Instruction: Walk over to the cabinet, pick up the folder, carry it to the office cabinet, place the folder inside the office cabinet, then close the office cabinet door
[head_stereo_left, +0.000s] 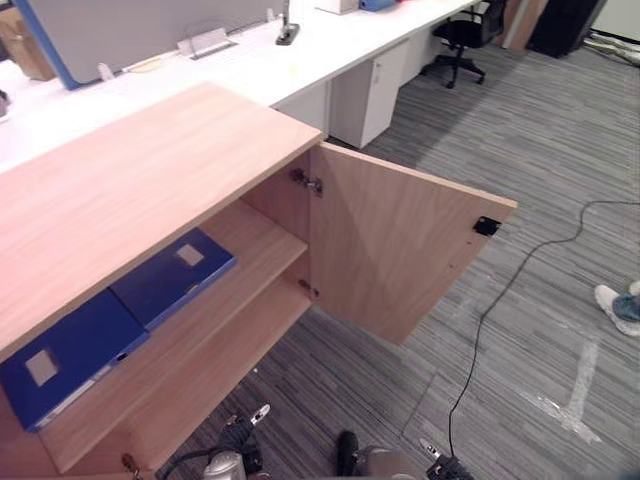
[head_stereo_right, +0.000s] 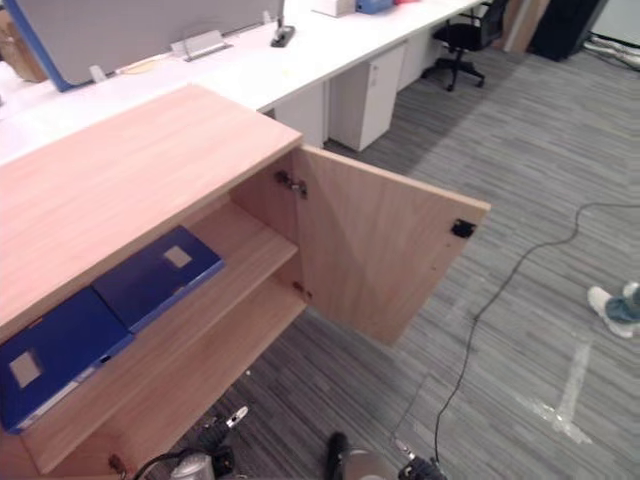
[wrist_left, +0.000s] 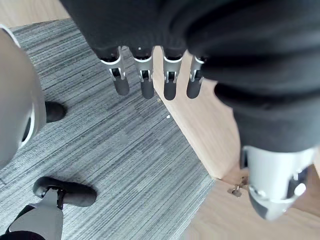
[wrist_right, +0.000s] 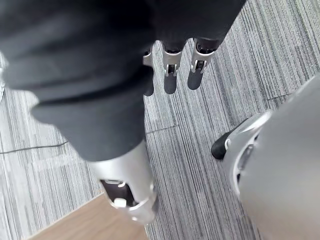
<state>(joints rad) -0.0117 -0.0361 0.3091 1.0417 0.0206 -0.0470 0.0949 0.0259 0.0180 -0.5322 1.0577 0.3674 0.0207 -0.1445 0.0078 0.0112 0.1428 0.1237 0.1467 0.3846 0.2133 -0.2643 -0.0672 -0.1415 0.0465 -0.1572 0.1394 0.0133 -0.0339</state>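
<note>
Folder (head_stereo_left: 172, 276) (second folder (head_stereo_left: 65, 355) touching it) flat on shelf (head_stereo_left: 258, 238) inside cabinet (head_stereo_left: 150, 190), long axis along shelf. Door (head_stereo_left: 390, 240) swung wide to right, so right hand (wrist_right: 170, 75) likely nearer. Right and left hand (wrist_left: 146, 82) hang empty, fingers straight, above open carpet (head_stereo_left: 520, 130).

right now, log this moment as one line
office cabinet | door: open | blue folder, second blue folder: flat on upper shelf | left hand: open, empty | right hand: open, empty
</note>
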